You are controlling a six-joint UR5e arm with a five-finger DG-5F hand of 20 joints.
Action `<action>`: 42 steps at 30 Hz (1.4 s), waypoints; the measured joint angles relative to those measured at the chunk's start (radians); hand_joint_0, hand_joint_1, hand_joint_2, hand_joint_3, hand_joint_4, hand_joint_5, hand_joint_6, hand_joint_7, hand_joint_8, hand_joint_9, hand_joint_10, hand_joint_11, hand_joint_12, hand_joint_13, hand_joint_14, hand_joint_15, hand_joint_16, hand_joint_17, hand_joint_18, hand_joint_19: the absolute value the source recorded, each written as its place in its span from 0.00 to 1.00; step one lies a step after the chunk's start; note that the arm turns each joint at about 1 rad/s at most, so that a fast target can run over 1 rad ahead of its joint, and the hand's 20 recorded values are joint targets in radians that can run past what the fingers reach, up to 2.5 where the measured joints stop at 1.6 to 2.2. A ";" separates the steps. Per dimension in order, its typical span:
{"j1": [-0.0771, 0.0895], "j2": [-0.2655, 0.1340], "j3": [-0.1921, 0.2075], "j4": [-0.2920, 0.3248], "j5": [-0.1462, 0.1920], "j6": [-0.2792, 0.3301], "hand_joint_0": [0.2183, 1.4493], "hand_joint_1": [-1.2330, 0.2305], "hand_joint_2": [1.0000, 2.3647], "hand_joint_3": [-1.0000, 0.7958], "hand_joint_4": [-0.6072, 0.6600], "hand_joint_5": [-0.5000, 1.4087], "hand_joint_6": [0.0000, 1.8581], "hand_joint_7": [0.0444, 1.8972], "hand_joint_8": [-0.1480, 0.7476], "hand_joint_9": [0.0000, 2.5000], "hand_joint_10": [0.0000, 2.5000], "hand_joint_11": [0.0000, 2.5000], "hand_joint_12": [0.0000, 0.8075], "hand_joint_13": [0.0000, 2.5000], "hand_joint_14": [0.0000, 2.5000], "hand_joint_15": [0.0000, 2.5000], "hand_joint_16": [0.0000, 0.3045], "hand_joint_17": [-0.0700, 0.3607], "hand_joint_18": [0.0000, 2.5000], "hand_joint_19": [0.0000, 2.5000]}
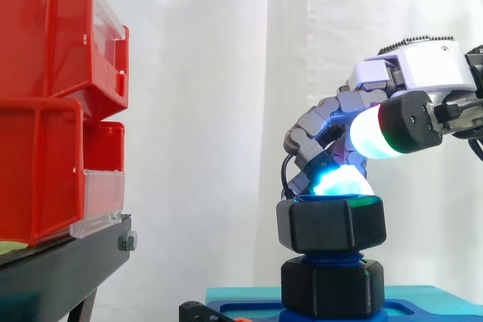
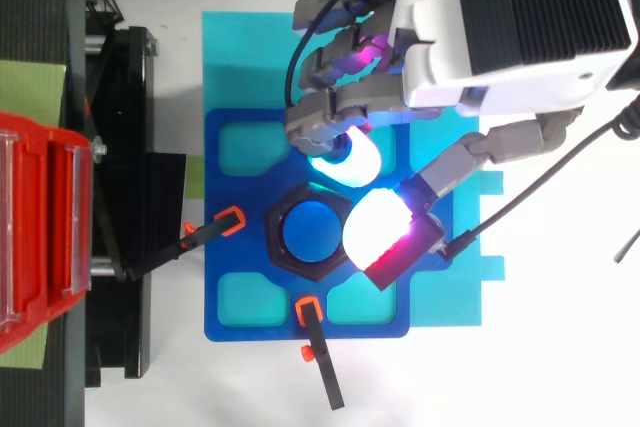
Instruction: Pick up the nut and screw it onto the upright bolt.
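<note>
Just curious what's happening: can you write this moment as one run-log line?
nut: on upright bolt | bolt: blue, showing through nut's hole | hand: over nut's top rim | grip: cannot tell

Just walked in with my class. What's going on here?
The robot's hand is bent over a black hex nut that already sits on the upright blue bolt, at its top end. Below it is a second black hex piece on the blue base. Whether the hand grips the nut is unclear.

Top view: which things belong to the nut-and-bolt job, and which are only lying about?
Job: hand, black nut, blue bolt, blue fixture plate.
Lying about: red bins, black stand.
</note>
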 measured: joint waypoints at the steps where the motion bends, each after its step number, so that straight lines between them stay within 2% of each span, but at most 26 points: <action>1: 0.000 0.000 0.002 0.000 0.000 0.000 0.26 0.63 0.00 0.28 0.54 0.28 0.31 0.67 0.48 0.50 0.00 0.00 0.27 0.33 0.00 0.00 0.06 0.26 0.22 0.00; 3: -0.001 0.000 0.006 0.000 -0.001 0.000 0.25 0.65 0.00 0.28 0.60 0.28 0.27 0.73 0.48 0.47 0.00 0.00 0.29 0.32 0.00 0.00 0.08 0.28 0.20 0.00; 8: -0.006 0.000 0.033 -0.014 -0.013 0.000 0.23 0.69 0.00 0.28 0.64 0.24 0.27 0.60 0.49 0.46 0.00 0.00 0.32 0.30 0.00 0.01 0.09 0.31 0.18 0.00; 10: -0.008 0.000 0.053 -0.038 -0.022 0.000 0.23 0.69 0.00 0.28 0.65 0.23 0.27 0.55 0.49 0.45 0.00 0.00 0.33 0.29 0.00 0.01 0.10 0.32 0.18 0.00; 17: -0.010 0.000 0.081 -0.094 -0.026 -0.001 0.22 0.71 0.00 0.28 0.64 0.21 0.27 0.45 0.47 0.41 0.00 0.00 0.35 0.27 0.00 0.00 0.12 0.35 0.15 0.00; 23: 0.000 0.000 0.082 -0.096 -0.019 -0.002 0.21 0.74 0.00 0.28 0.61 0.20 0.27 0.36 0.44 0.35 0.00 0.00 0.36 0.23 0.00 0.00 0.13 0.37 0.12 0.00; 30: 0.022 0.000 0.076 -0.086 0.018 -0.003 0.21 0.77 0.00 0.28 0.59 0.19 0.27 0.30 0.42 0.29 0.00 0.00 0.35 0.17 0.00 0.00 0.13 0.38 0.06 0.00; 35: 0.044 0.000 0.042 -0.044 0.044 -0.001 0.21 0.80 0.00 0.28 0.57 0.18 0.27 0.28 0.40 0.22 0.00 0.00 0.38 0.11 0.00 0.00 0.13 0.37 0.00 0.00; 39: 0.065 0.000 -0.011 0.046 0.070 0.005 0.21 0.80 0.00 0.28 0.57 0.18 0.27 0.29 0.41 0.21 0.00 0.00 0.39 0.10 0.00 0.00 0.13 0.38 0.00 0.00; 42: 0.074 0.000 -0.026 0.099 0.082 0.010 0.21 0.80 0.00 0.28 0.57 0.18 0.27 0.29 0.41 0.21 0.00 0.00 0.39 0.10 0.00 0.00 0.14 0.38 0.00 0.00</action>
